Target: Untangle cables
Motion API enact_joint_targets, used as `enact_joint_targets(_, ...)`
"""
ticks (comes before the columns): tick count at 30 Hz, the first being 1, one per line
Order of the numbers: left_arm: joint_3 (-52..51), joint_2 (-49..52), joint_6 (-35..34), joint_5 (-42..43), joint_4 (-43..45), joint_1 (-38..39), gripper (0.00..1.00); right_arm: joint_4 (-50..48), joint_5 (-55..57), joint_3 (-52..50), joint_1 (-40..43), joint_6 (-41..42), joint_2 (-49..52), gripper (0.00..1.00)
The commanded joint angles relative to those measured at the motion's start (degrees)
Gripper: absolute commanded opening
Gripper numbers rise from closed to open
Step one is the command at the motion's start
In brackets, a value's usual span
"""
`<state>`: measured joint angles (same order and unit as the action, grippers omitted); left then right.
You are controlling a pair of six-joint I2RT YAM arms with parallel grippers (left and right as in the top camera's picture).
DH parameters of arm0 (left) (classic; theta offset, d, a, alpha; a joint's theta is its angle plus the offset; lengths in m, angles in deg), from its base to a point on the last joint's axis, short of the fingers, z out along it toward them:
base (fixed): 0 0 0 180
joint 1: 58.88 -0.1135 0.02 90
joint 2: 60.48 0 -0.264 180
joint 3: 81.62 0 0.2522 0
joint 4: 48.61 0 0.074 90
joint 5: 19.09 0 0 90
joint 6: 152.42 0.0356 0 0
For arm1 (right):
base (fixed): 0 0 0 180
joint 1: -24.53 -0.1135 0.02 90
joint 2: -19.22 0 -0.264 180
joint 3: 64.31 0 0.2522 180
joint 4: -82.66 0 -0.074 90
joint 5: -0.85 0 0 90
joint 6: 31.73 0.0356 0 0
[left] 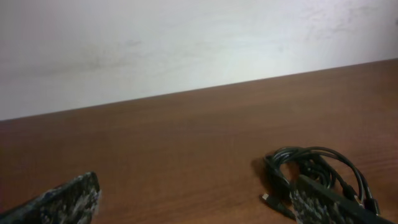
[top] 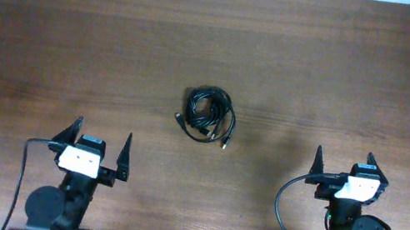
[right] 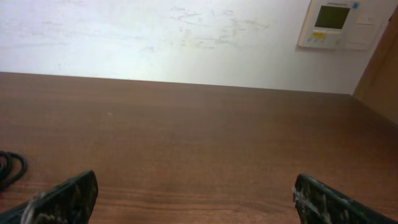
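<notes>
The cables (top: 208, 115) lie as one tangled black bundle of loops near the middle of the brown wooden table (top: 48, 45), with small plug ends sticking out at its left and lower right. In the left wrist view the bundle (left: 311, 165) sits at the lower right, partly hidden behind one finger. In the right wrist view only a loop (right: 9, 168) shows at the left edge. My left gripper (top: 98, 144) is open and empty, near the front left. My right gripper (top: 343, 164) is open and empty, near the front right. Both are well apart from the bundle.
A white wall (right: 155, 37) rises behind the table's far edge, with a wall control panel (right: 339, 23) at the upper right. Thick black wires (top: 283, 209) run from the arms' bases at the front edge.
</notes>
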<state>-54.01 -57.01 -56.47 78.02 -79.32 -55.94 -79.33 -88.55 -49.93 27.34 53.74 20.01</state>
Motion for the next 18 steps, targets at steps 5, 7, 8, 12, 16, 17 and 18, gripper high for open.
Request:
enact_joint_targets(5,9.3,13.1,-4.0,0.6,-0.8,0.3,0.99,0.3,0.1,-0.3,0.2,0.3,-0.6,0.99)
enact_joint_targets(7,12.1,17.5,-5.8,0.9,-0.8,0.3,0.99,0.3,0.1,-0.3,0.2,0.3,-0.6,0.99)
enact_joint_targets(8,12.9,18.8,-5.8,1.5,-0.9,0.3,0.99,0.3,0.1,-0.3,0.2,0.3,-0.6,0.99)
enact_joint_targets(12,18.2,27.3,-7.9,4.6,-2.2,0.3,0.99,0.3,0.1,-0.3,0.2,0.3,-0.6,0.99)
enact_joint_targets(16,26.5,38.1,-8.2,7.1,-7.9,0.3,0.99,0.3,0.1,-0.3,0.2,0.3,-0.6,0.99)
enact_joint_targets(17,30.2,42.2,-8.2,7.2,-10.9,0.3,0.99,0.3,0.1,-0.3,0.2,0.3,-0.6,0.99)
enact_joint_targets(18,32.2,44.7,-8.1,8.5,-12.0,0.3,0.99,0.3,0.1,-0.3,0.2,0.3,-0.6,0.99)
